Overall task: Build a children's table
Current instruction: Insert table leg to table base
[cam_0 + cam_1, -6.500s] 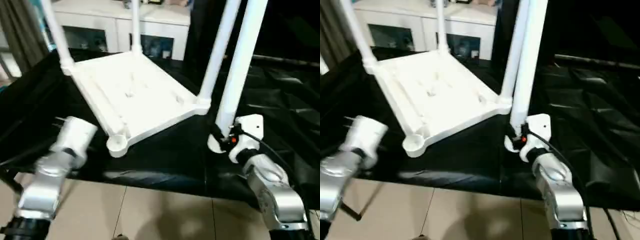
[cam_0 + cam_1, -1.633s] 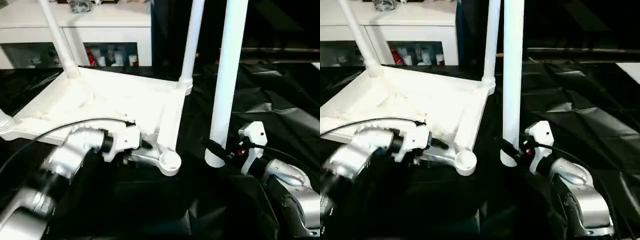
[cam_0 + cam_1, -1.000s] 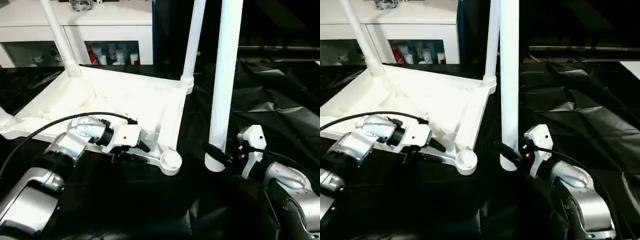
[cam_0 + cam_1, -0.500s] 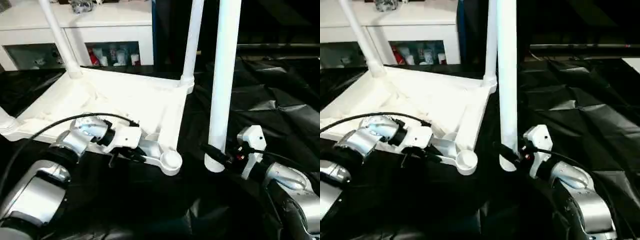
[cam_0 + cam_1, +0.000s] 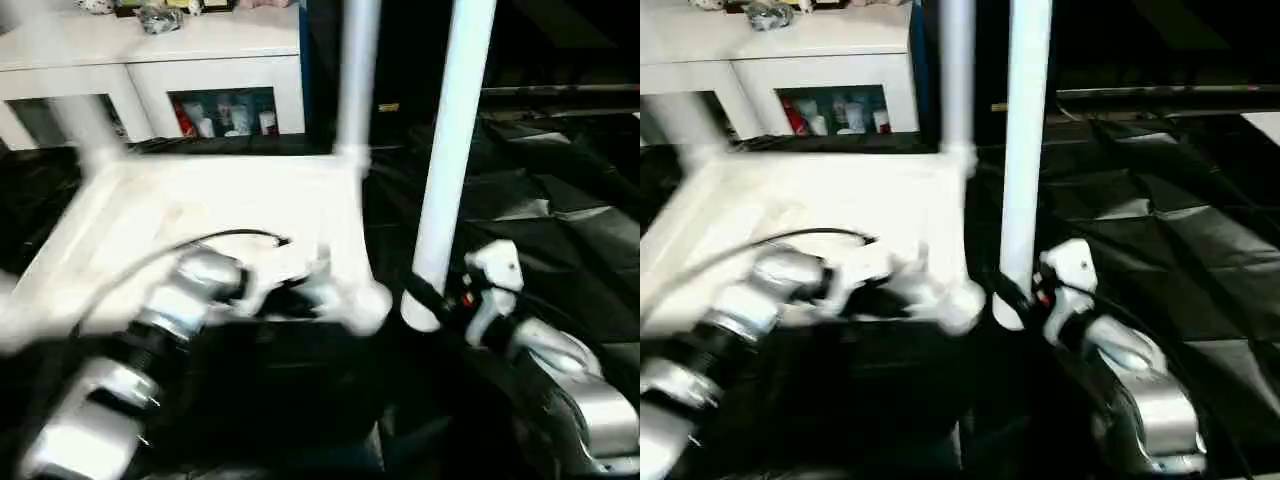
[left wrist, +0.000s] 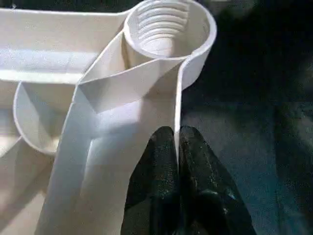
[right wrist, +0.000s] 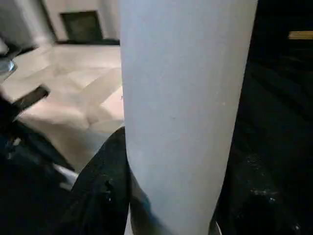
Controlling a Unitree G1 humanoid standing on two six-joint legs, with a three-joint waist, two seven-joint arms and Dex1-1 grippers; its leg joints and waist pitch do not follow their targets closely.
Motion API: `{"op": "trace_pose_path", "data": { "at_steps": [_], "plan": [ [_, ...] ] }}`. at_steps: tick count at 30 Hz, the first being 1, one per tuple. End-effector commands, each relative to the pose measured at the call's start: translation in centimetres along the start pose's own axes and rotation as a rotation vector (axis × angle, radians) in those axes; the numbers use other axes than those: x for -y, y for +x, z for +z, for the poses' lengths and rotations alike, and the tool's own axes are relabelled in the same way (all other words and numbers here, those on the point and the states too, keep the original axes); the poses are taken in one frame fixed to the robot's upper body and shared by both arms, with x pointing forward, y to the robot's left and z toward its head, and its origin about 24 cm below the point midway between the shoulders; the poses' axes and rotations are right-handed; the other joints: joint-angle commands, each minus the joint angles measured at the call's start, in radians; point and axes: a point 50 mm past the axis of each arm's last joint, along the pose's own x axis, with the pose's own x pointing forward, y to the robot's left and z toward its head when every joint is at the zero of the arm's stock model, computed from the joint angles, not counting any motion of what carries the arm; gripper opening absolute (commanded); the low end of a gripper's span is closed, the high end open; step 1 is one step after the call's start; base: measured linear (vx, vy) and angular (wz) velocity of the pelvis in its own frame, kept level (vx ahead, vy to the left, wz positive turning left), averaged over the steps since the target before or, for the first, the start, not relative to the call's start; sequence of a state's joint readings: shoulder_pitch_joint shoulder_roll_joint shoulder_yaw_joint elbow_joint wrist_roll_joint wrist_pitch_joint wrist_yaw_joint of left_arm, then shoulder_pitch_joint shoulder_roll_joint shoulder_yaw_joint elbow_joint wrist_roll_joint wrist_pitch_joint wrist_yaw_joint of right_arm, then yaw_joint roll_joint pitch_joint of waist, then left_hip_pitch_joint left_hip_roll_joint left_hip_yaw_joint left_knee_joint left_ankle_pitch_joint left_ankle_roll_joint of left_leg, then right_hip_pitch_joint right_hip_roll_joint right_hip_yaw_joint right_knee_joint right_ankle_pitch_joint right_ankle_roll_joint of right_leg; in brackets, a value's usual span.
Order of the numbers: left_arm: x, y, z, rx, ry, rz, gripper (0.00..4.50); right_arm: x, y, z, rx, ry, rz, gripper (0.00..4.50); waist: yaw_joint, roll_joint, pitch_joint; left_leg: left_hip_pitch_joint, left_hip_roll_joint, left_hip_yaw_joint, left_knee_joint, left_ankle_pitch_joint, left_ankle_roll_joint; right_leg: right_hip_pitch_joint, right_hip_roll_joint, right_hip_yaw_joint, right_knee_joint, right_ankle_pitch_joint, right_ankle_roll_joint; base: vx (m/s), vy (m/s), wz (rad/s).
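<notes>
While motion blur smeared the head views, the left gripper (image 6: pixel 177 147) had its fingers clenched on the upturned tabletop's (image 5: pixel 200 215) rim wall beside the empty corner socket (image 6: pixel 164 29), the right gripper (image 5: pixel 425 300) clasped a loose leg (image 5: pixel 450 150) upright, its top cut off.

The upturned tabletop (image 6: pixel 112 112) and the leg (image 5: pixel 452 150) are smooth, faintly glossy white plastic, the cloth (image 5: pixel 560 200) is shiny, crinkled black, and the forearms (image 5: pixel 570 390) are brushed silver metal.
</notes>
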State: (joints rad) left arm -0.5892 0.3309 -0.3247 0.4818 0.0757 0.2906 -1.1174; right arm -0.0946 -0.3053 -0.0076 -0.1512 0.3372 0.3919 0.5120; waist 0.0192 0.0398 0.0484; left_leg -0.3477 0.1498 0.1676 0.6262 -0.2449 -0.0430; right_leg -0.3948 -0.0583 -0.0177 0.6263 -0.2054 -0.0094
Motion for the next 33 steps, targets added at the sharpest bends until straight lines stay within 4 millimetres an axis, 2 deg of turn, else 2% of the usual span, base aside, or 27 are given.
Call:
{"op": "trace_pose_path", "data": {
  "at_steps": [1, 3, 5, 6, 7, 10, 13, 14, 15, 16, 17, 18, 19, 21, 24, 25, 26, 28, 30, 31, 32, 33],
  "plan": [
    [0.6, 0.5, -2.4, -0.109, -0.118, 0.071, 0.06, 0.4, 0.4, 0.7, 0.026, 0.023, -0.022, 1.89, 0.002, -0.027, -0.05, -0.009, 0.068, -0.023, -0.082, -0.068, 0.061, 0.053, -0.082, 0.043, -0.085, -0.185, -0.255, 0.0, 0.0, 0.0],
    [0.9, 0.7, -1.9, -0.11, -0.125, 0.12, 0.06, 0.5, 0.7, 0.9, 0.03, 0.027, -0.034, 1.89, 0.0, -0.034, -0.05, -0.013, 0.068, -0.025, -0.082, -0.066, 0.063, 0.056, -0.085, 0.043, -0.083, -0.206, -0.244, 0.0, 0.0, 0.0],
    [1.1, 0.8, -1.6, -0.113, -0.127, 0.148, 0.06, 0.7, 0.9, 1.1, 0.035, 0.038, -0.042, 1.89, -0.001, -0.03, -0.048, -0.011, 0.067, -0.024, -0.084, -0.072, 0.064, 0.05, -0.081, 0.043, -0.089, -0.221, -0.232, 0.0, 0.0, 0.0],
    [1.2, 0.8, -1.1, -0.096, -0.108, 0.159, 0.06, 0.9, 1.1, 1.3, 0.044, 0.042, -0.053, 1.89, -0.004, -0.043, -0.049, -0.013, 0.068, -0.025, -0.086, -0.074, 0.062, 0.052, -0.082, 0.042, -0.086, -0.217, -0.231, 0.0, 0.0, 0.0],
    [1.3, 0.9, -0.6, -0.078, -0.072, 0.16, 0.06, 1.1, 1.4, 1.7, 0.063, 0.069, -0.061, 1.89, -0.006, -0.038, -0.05, -0.013, 0.067, -0.026, -0.086, -0.074, 0.062, 0.05, -0.083, 0.042, -0.087, -0.214, -0.233, 0.0, 0.0, 0.0],
    [1.8, 0.9, 0.1, -0.048, -0.027, 0.144, 0.06, 1.3, 2.0, 2.7, 0.099, 0.083, -0.03, 1.89, -0.01, -0.039, -0.054, -0.011, 0.068, -0.025, -0.083, -0.054, 0.068, 0.05, -0.081, 0.043, -0.082, -0.155, -0.242, 0.0, 0.0, 0.0],
    [2.5, 1.1, 0.6, 0.015, 0.013, 0.092, 0.06, 0.8, 2.6, 3.1, 0.115, 0.068, 0.066, 1.89, -0.01, -0.044, -0.058, -0.016, 0.065, -0.021, -0.076, 0.007, 0.106, 0.056, -0.081, 0.043, -0.071, -0.037, -0.271, 0.0, 0.0, 0.0],
    [2.6, 1.2, 0.9, 0.043, 0.032, 0.08, 0.06, 0.7, 2.8, 3.1, 0.109, 0.084, 0.102, 1.89, -0.01, -0.047, -0.059, -0.017, 0.066, -0.02, -0.075, 0.017, 0.115, 0.057, -0.081, 0.042, -0.07, -0.022, -0.275, 0.0, 0.0, 0.0],
    [2.7, 1.3, 1.3, 0.077, 0.048, 0.071, 0.06, 0.5, 3.1, 3.1, 0.096, 0.094, 0.144, 1.89, -0.011, -0.061, -0.061, -0.016, 0.067, -0.018, -0.075, 0.034, 0.132, 0.057, -0.082, 0.04, -0.068, 0.002, -0.284, 0.0, 0.0, 0.0],
    [2.7, 1.3, 1.4, 0.085, 0.053, 0.07, 0.06, 0.5, 3.2, 3.1, 0.092, 0.098, 0.153, 1.89, -0.008, -0.054, -0.063, -0.017, 0.067, -0.02, -0.072, 0.049, 0.14, 0.059, -0.084, 0.04, -0.061, 0.02, -0.289, 0.0, 0.0, 0.0],
    [2.7, 1.3, 1.5, 0.105, 0.059, 0.067, 0.06, 0.4, 3.4, 3.0, 0.084, 0.11, 0.178, 1.89, -0.006, -0.052, -0.063, -0.015, 0.07, -0.019, -0.071, 0.079, 0.155, 0.055, -0.083, 0.039, -0.058, 0.05, -0.296, 0.0, 0.0, 0.0],
    [2.7, 1.3, 1.6, 0.122, 0.055, 0.066, 0.06, 0.3, 3.5, 3.0, 0.079, 0.116, 0.193, 1.89, -0.007, -0.059, -0.065, -0.013, 0.071, -0.018, -0.069, 0.091, 0.162, 0.053, -0.083, 0.037, -0.057, 0.064, -0.3, 0.0, 0.0, 0.0],
    [2.4, 1.4, 1.8, 0.151, 0.066, 0.094, 0.06, 0.4, 3.8, 3.0, 0.071, 0.126, 0.204, 1.89, -0.005, -0.063, -0.066, -0.008, 0.072, -0.015, -0.066, 0.125, 0.183, 0.049, -0.081, 0.035, -0.051, 0.107, -0.316, 0.0, 0.0, 0.0],
    [2.3, 1.3, 1.7, 0.145, 0.063, 0.099, 0.06, 0.4, 4.1, 3.2, 0.072, 0.127, 0.21, 1.89, -0.002, -0.064, -0.065, -0.008, 0.075, -0.015, -0.066, 0.132, 0.194, 0.049, -0.084, 0.034, -0.05, 0.105, -0.321, 0.0, 0.0, 0.0],
    [2.2, 1.1, 1.4, 0.133, 0.06, 0.087, 0.06, 0.6, 4.2, 3.5, 0.078, 0.122, 0.213, 1.89, 0.001, -0.066, -0.062, -0.008, 0.074, -0.013, -0.068, 0.112, 0.185, 0.05, -0.087, 0.034, -0.053, 0.061, -0.311, 0.0, 0.0, 0.0],
    [1.9, 0.9, 1.3, 0.124, 0.063, 0.089, 0.32, 0.7, 4.3, 3.6, 0.08, 0.117, 0.217, 1.89, 0.002, -0.063, -0.061, -0.008, 0.074, -0.013, -0.068, 0.107, 0.181, 0.05, -0.087, 0.035, -0.053, 0.053, -0.309, 0.0, 0.0, 0.0],
    [1.8, 0.7, 1.2, 0.12, 0.069, 0.081, 0.32, 0.8, 4.3, 3.7, 0.081, 0.112, 0.221, 1.89, 0.002, -0.066, -0.061, -0.008, 0.073, -0.011, -0.068, 0.095, 0.173, 0.05, -0.086, 0.035, -0.056, 0.038, -0.305, 0.0, 0.0, 0.0],
    [1.5, 0.4, 1.3, 0.109, 0.101, 0.093, 0.32, 0.9, 4.2, 3.7, 0.08, 0.097, 0.221, 1.89, 0.004, -0.062, -0.06, -0.009, 0.072, -0.012, -0.07, 0.073, 0.153, 0.052, -0.086, 0.035, -0.059, 0.011, -0.299, 0.0, 0.0, 0.0],
    [1.2, 0.2, 1.2, 0.099, 0.121, 0.093, 0.61, 0.8, 4.2, 3.6, 0.079, 0.099, 0.229, 1.89, 0.004, -0.064, -0.06, -0.008, 0.072, -0.011, -0.071, 0.056, 0.139, 0.051, -0.085, 0.035, -0.061, -0.002, -0.294, 0.0, 0.0, 0.0],
    [1.1, 0.2, 1.2, 0.093, 0.128, 0.093, 0.61, 0.9, 4.2, 3.6, 0.078, 0.1, 0.231, 1.89, 0.005, -0.056, -0.059, -0.007, 0.073, -0.011, -0.071, 0.049, 0.131, 0.05, -0.085, 0.035, -0.06, -0.002, -0.293, 0.0, 0.0, 0.0],
    [1.0, 0.1, 1.0, 0.076, 0.133, 0.082, 0.61, 0.9, 4.2, 3.5, 0.078, 0.096, 0.229, 1.89, 0.004, -0.059, -0.059, -0.007, 0.073, -0.01, -0.071, 0.046, 0.127, 0.05, -0.084, 0.035, -0.062, -0.002, -0.293, 0.0, 0.0, 0.0],
    [1.0, 0.0, 0.8, 0.06, 0.141, 0.076, 0.61, 0.9, 4.2, 3.5, 0.078, 0.095, 0.228, 1.89, 0.006, -0.056, -0.059, -0.006, 0.074, -0.011, -0.072, 0.045, 0.12, 0.05, -0.084, 0.034, -0.06, 0.003, -0.293, 0.0, 0.0, 0.0]
  ]
}}
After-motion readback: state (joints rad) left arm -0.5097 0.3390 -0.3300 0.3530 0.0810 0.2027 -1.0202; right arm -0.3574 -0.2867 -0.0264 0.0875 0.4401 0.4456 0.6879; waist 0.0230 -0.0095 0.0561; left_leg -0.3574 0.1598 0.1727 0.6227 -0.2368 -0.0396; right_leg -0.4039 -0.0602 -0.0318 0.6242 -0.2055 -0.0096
